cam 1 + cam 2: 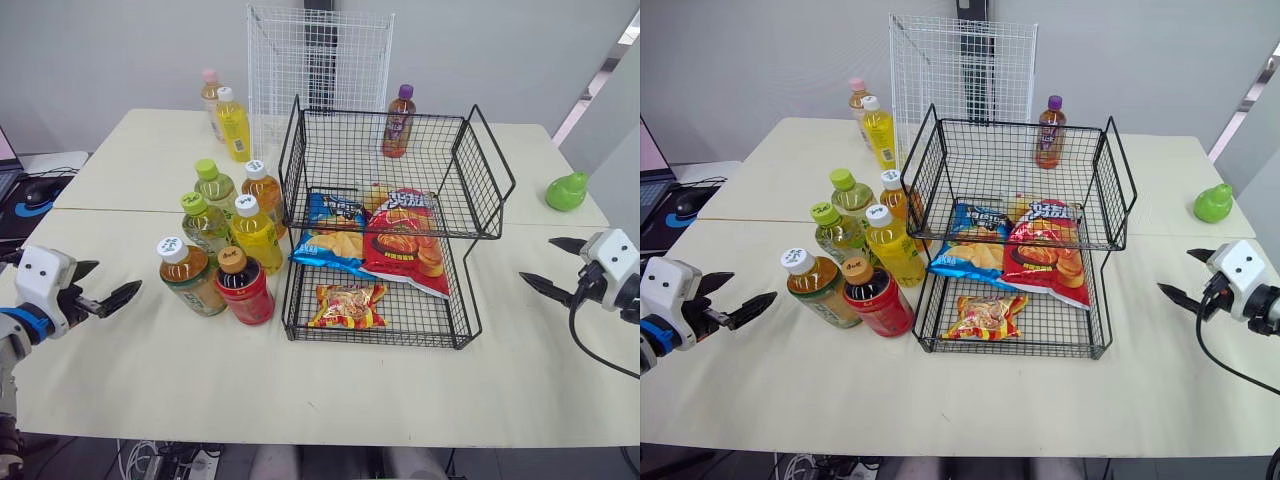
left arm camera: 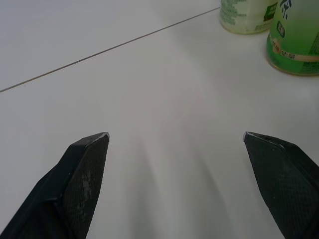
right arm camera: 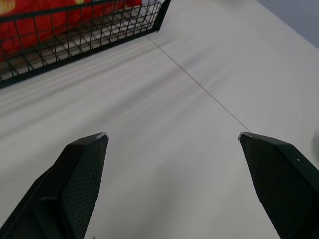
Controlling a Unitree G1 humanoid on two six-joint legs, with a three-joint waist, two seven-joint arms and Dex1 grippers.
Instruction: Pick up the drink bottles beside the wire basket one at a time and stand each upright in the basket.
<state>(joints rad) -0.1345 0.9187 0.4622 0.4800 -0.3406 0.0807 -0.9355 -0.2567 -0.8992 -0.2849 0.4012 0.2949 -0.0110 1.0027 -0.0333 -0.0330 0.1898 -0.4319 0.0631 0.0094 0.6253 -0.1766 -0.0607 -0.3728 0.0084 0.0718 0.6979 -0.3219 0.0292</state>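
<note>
Bottles stand upright, caps up, just L of wire basket.

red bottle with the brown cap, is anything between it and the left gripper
Yes: the green-labelled white-capped bottle stands between the open left gripper and the red bottle, close against its left side. Only bare table lies between the gripper and that white-capped bottle.
</note>
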